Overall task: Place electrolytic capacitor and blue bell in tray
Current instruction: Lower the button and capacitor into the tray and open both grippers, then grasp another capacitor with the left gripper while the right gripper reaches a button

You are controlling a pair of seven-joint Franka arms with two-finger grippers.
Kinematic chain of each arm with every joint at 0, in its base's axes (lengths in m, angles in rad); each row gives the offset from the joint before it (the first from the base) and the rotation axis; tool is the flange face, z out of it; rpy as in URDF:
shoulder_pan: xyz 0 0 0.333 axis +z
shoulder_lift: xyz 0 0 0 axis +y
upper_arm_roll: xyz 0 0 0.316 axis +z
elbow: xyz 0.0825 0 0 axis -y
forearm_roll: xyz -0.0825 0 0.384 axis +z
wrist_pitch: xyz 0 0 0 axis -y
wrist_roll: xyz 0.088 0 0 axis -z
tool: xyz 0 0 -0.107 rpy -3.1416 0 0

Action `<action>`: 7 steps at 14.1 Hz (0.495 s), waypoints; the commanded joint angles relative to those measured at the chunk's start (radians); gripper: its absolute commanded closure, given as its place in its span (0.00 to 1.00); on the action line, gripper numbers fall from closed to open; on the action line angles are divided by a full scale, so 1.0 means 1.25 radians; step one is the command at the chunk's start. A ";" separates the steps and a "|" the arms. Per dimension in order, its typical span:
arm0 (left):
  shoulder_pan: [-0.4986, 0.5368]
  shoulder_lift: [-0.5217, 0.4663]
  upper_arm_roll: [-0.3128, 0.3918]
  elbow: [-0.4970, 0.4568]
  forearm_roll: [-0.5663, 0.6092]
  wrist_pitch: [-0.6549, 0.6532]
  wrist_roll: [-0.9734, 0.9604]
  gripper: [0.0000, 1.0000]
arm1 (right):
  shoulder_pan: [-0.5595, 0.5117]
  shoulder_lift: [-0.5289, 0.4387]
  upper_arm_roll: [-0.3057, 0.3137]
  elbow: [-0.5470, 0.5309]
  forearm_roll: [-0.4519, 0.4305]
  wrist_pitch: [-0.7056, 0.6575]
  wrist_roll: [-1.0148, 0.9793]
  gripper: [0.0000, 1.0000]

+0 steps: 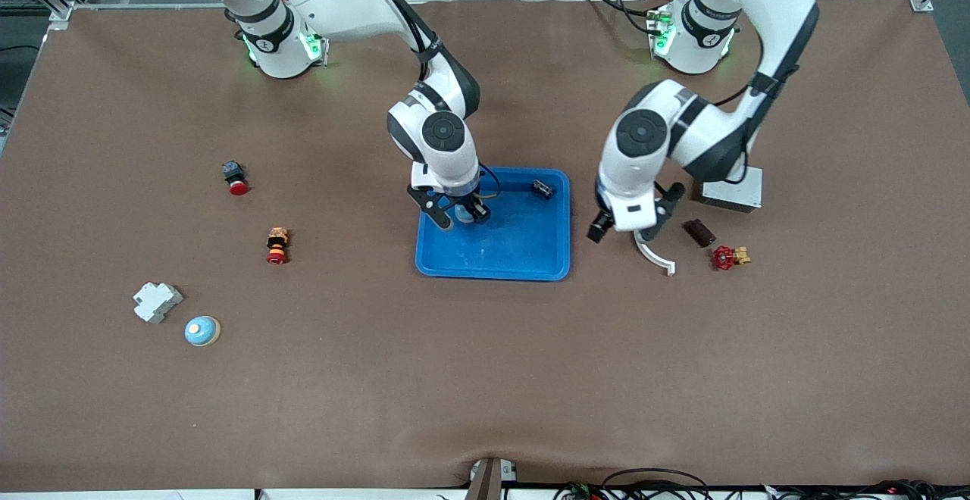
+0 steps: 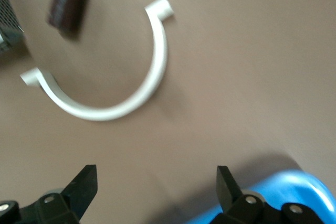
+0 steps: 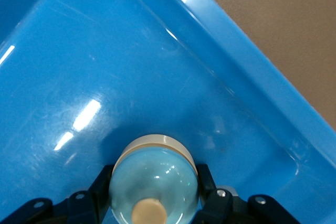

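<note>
Nearest lay a second bell [image 1: 202, 330] on the table [image 1: 455, 379]. Right pincer [image 1: 457, 216], clenched on the blue bell [image 3: 153, 182], hung low inside the tray [image 1: 492, 273]; left pincer [image 2: 157, 177], released, hovered over the table beside it.

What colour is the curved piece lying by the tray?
White; the curved piece shows best in the left wrist view.

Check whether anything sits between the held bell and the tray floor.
Nothing visible does. The right gripper holds the bell over bare floor of the tray; the small black part lies at another corner.
</note>
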State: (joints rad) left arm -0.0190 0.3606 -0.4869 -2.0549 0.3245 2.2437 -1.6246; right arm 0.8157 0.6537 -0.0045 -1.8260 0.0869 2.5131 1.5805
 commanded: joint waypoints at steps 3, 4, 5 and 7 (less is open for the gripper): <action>0.133 -0.003 -0.007 -0.028 0.018 -0.043 0.162 0.00 | 0.013 0.015 -0.009 0.010 -0.028 -0.002 0.024 0.00; 0.155 0.000 -0.006 -0.028 0.018 -0.043 0.182 0.00 | 0.013 0.013 -0.009 0.010 -0.030 -0.003 0.025 0.00; 0.185 0.005 -0.006 -0.029 0.019 -0.043 0.205 0.02 | 0.013 0.011 -0.009 0.011 -0.030 -0.005 0.025 0.00; 0.213 0.028 -0.004 -0.025 0.019 -0.040 0.253 0.08 | 0.014 0.007 -0.007 0.013 -0.031 -0.011 0.024 0.00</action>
State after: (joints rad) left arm 0.2188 0.3763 -0.4816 -2.0860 0.3294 2.1992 -1.3438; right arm 0.8167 0.6605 -0.0045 -1.8250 0.0720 2.5120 1.5829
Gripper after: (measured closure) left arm 0.040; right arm 0.000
